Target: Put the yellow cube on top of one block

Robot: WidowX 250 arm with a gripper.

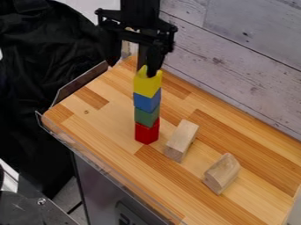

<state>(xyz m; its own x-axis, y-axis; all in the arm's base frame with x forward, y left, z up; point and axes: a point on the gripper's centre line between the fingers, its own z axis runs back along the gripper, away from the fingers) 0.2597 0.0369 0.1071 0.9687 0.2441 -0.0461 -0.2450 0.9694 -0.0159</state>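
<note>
The gripper (148, 70) hangs down from the top edge, left of centre, with its fingers open at the upper part of the yellow cube (147, 84). Directly below, the yellow cube meets the top of the blue block (147, 102); whether the two touch cannot be told for certain. The blue block rests on a green block (146, 116), and a red block (147, 132) forms the base of this upright stack on the wooden surface (111, 127). A dark fingertip covers part of the yellow cube's top.
Right of the stack lies a plain wooden block (182, 139), and a second wooden block (222, 173) with sloped sides is farther right and nearer the front. A grey plank wall (241, 66) runs behind the surface. A clear raised rim (111, 173) borders its left front edge.
</note>
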